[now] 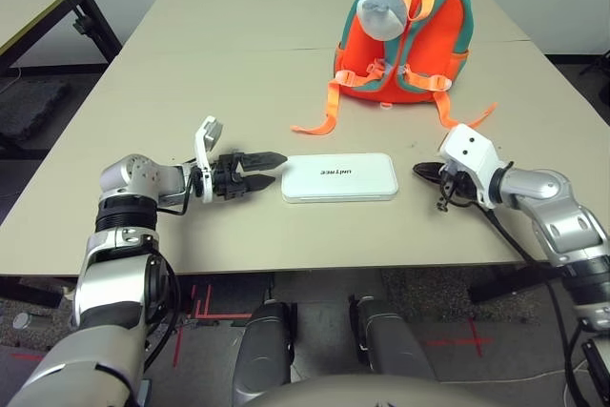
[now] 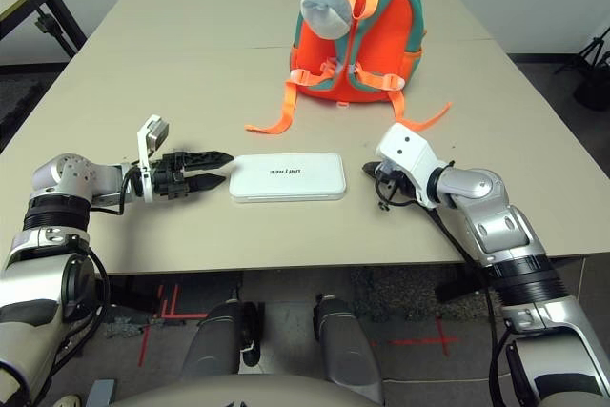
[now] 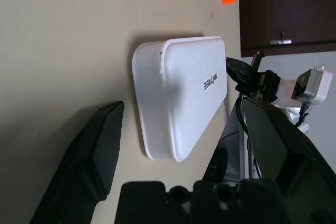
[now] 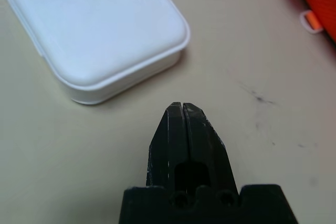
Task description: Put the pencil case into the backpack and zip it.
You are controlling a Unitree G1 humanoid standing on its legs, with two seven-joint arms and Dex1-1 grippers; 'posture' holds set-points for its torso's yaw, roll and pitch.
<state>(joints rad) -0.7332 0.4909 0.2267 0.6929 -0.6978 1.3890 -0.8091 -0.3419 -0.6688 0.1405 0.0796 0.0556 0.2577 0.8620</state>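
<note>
One pencil case, one backpack, one table.

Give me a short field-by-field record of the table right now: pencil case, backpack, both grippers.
pencil case: flat on the table, between the two grippers, touched by neither
backpack: farther back, beyond the case; whether its zip is open cannot be told
left gripper: open, tips just short of the case's end
right gripper: shut, empty, pointing at the case's other end
</note>
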